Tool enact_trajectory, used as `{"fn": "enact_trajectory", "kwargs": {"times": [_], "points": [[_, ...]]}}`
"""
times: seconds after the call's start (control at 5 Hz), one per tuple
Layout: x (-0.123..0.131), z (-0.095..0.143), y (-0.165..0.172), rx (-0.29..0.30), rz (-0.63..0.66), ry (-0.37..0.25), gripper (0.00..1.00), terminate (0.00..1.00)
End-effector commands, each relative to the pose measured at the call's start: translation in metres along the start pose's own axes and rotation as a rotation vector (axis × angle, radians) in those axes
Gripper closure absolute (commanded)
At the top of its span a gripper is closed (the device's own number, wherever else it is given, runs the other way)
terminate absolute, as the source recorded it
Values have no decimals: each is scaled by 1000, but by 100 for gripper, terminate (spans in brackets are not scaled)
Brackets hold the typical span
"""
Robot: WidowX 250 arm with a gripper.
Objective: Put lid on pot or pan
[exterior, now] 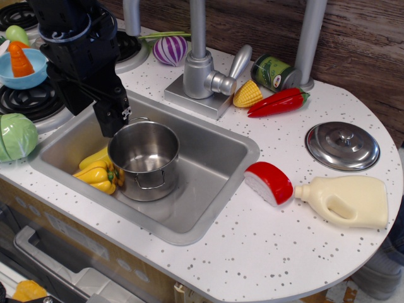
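The shiny steel pot (144,158) stands upright in the sink (208,189), left of its middle, open and empty inside. The round steel lid (343,146) with a small knob lies flat on the white counter at the far right, well away from the pot. My black gripper (113,126) hangs over the sink's back left part, just beside the pot's left rim. Its fingers show apart with a gap between them, so they are open. Nothing shows in them.
A yellow pepper (98,173) lies in the sink against the pot's left side. The faucet (205,69) stands behind the sink. Corn (247,95), a red chili (278,103), a can (274,71) and a red-and-white wedge (269,183) lie between the sink and the lid, and a cream bottle lies in front of the lid.
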State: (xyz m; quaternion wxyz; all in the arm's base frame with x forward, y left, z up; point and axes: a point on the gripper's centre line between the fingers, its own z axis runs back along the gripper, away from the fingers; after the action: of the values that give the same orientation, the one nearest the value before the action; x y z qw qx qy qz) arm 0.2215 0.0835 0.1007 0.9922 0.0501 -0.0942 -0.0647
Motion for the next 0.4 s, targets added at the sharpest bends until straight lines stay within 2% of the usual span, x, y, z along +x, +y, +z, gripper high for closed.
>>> {"fn": "enact_trajectory", "kwargs": {"times": [0.0,0.2], "points": [[0,0,0,0,0,0,0,0],[39,3,-22,15,-24,-11,0,0]]}}
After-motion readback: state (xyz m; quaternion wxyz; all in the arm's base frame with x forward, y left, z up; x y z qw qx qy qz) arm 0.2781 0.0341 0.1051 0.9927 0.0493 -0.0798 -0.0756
